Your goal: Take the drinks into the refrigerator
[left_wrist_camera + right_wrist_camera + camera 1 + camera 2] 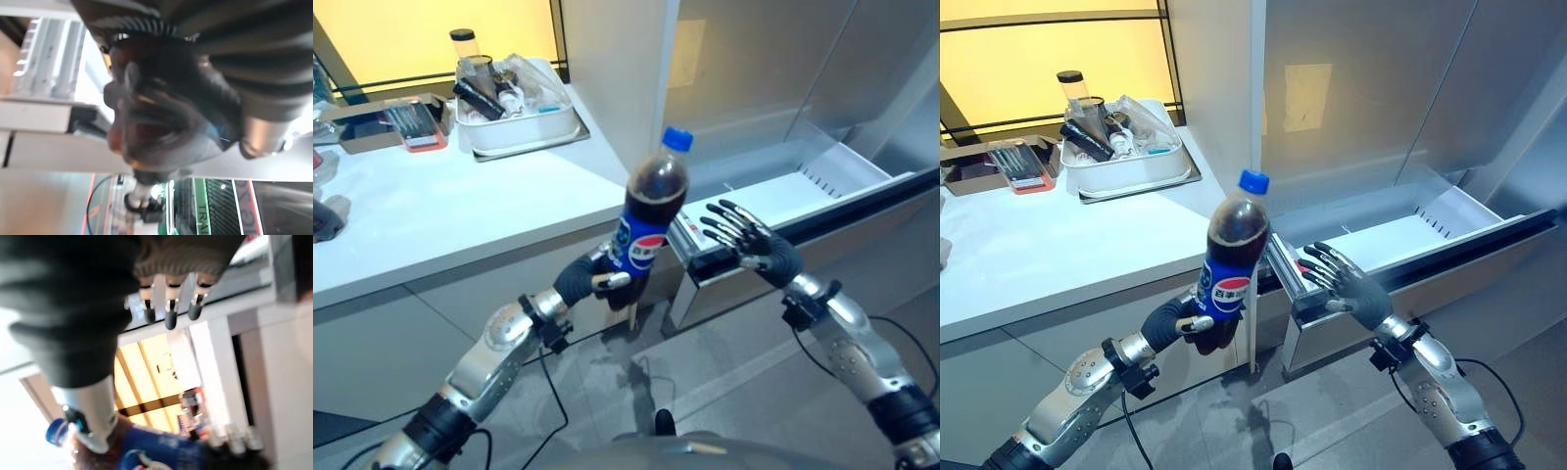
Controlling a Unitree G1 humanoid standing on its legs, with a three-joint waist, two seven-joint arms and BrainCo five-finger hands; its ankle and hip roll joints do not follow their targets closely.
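A cola bottle (651,211) with a blue cap and blue label stands nearly upright in the air, just past the counter's corner. My left hand (592,279) is shut on its lower part; the left wrist view shows the bottle's dark base (151,127) inside the curled fingers. To its right, the refrigerator's white drawer (822,181) is pulled out. My right hand (754,240) hovers open with fingers spread at the drawer's dark front edge, holding nothing. In the right wrist view its fingers (168,308) are straight, with the bottle (146,450) beyond them.
A white counter (431,215) runs along the left, carrying a white tub (514,117) of utensils on a metal tray and a small red-edged box (411,122). The refrigerator's grey panels (1351,88) rise behind the drawer. Grey floor lies below.
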